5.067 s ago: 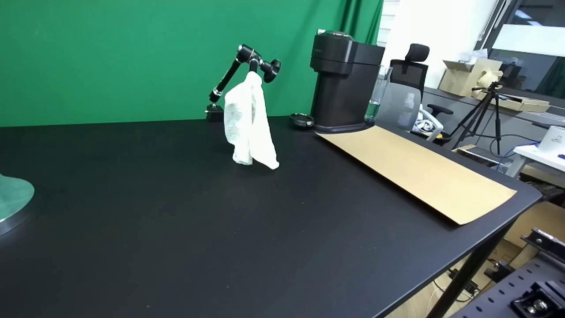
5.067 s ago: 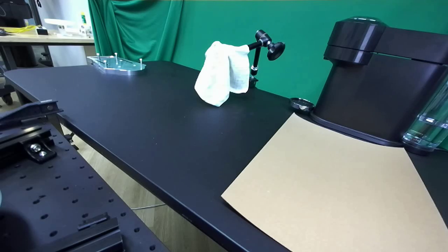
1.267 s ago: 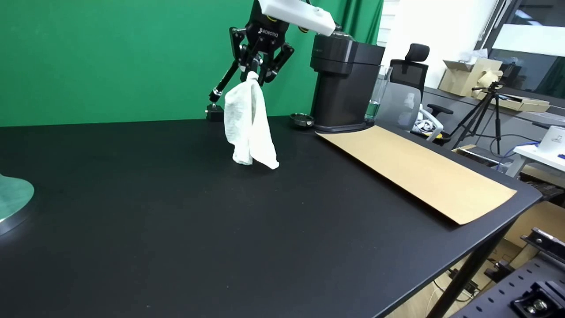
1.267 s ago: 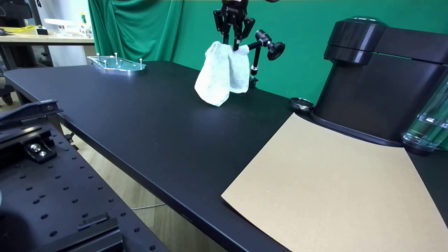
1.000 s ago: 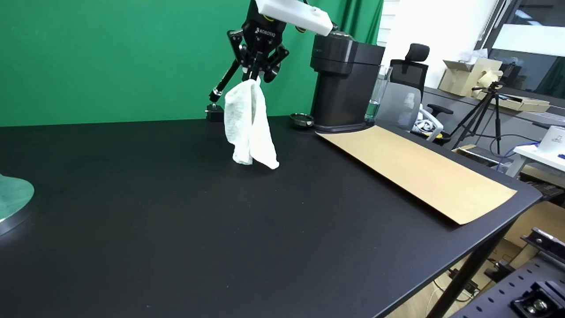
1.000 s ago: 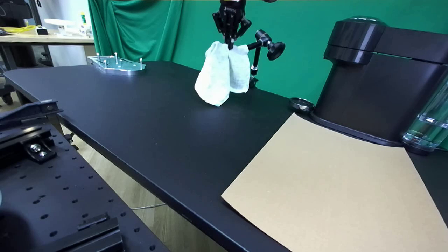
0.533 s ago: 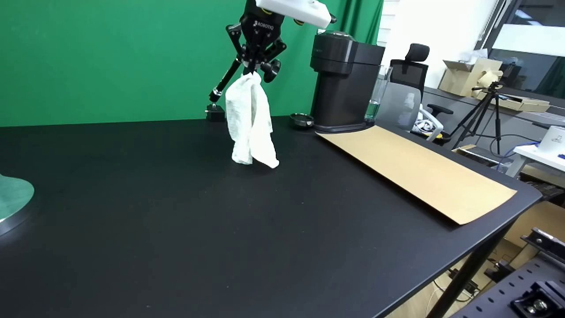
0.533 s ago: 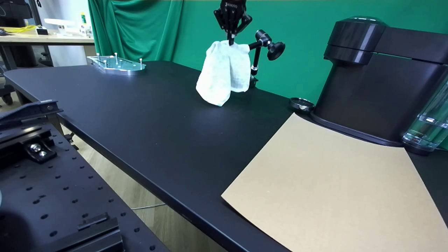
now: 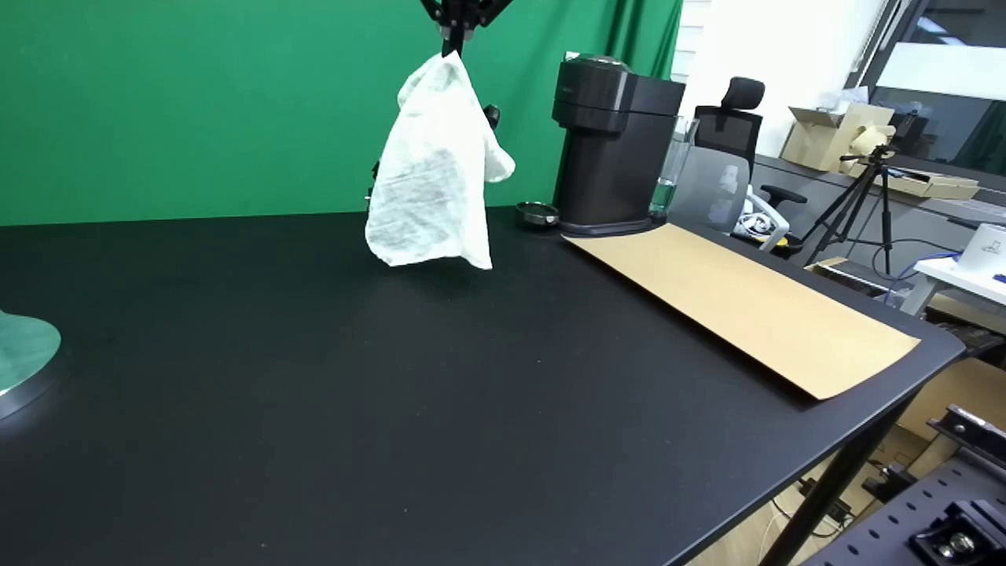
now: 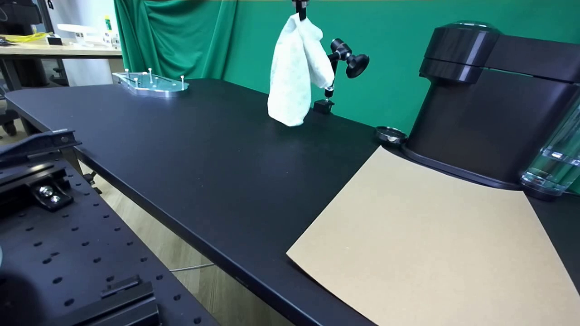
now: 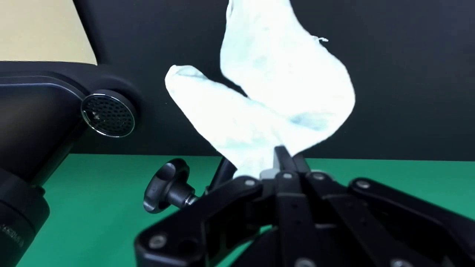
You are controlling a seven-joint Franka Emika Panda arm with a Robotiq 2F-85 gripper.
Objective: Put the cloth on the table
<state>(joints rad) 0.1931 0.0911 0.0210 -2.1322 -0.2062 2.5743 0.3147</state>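
Observation:
The white cloth (image 9: 436, 173) hangs from my gripper (image 9: 452, 49), whose fingers are shut on its upper edge, as both exterior views show. Its lower end hangs above the black table (image 9: 393, 393), with a faint shadow beneath. In the wrist view the cloth (image 11: 285, 66) spreads out in two lobes beyond the gripper (image 11: 291, 155), with the fingertips close together against it. Close behind it is a black jointed stand (image 10: 344, 56); whether the cloth still brushes the stand cannot be made out.
A black coffee machine (image 9: 617, 149) stands at the back of the table, beside a small round black dish (image 10: 390, 135). Brown paper (image 9: 747, 303) covers one side. A clear plate with posts (image 10: 152, 85) sits at the far end, and a green curtain (image 9: 236, 110) runs behind.
My gripper has closed on the cloth's top and risen. The cloth has lifted with it, off the top of the stand, and now hangs higher and longer.

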